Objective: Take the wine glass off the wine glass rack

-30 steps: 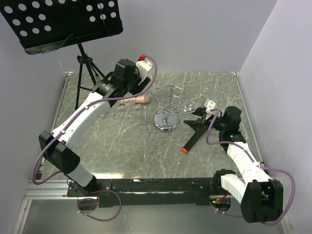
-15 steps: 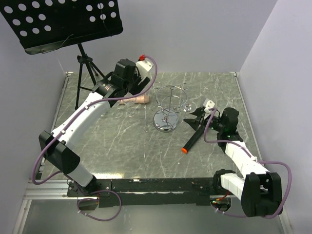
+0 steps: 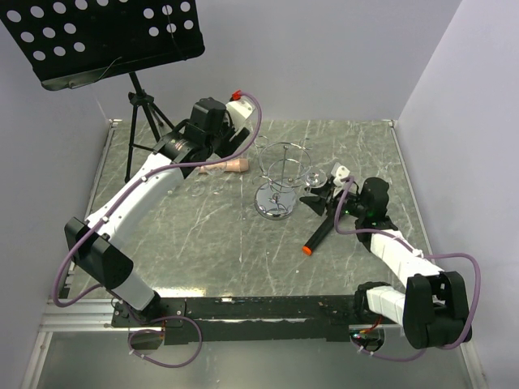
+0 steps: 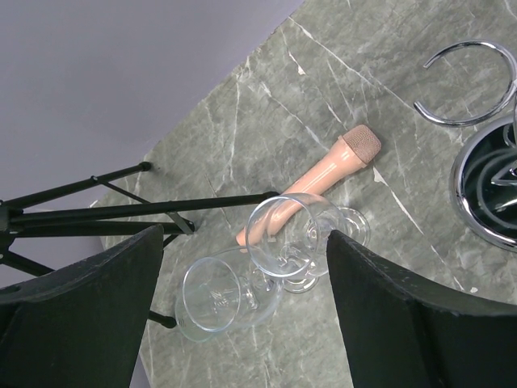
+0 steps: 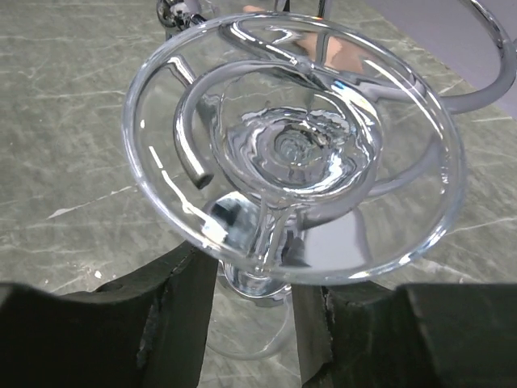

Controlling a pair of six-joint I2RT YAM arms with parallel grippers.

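On a grey marbled table, the right gripper reaches in at the right side of the chrome wine glass rack. One wine glass hangs there upside down, its round foot resting on a curved wire arm near the top of the stand. From the right wrist, the stem drops between the two black fingers, which stand narrowly apart on either side of it; whether they press the glass cannot be told. Left of the rack, the left gripper hovers with its jaws spread wide, holding nothing. It is above a spare glass and a second spare glass, which stand upright close together just beside a peach-coloured cylinder. A black tool with an orange tip lies near the rack's base and the right gripper. A black music stand occupies the far left corner.
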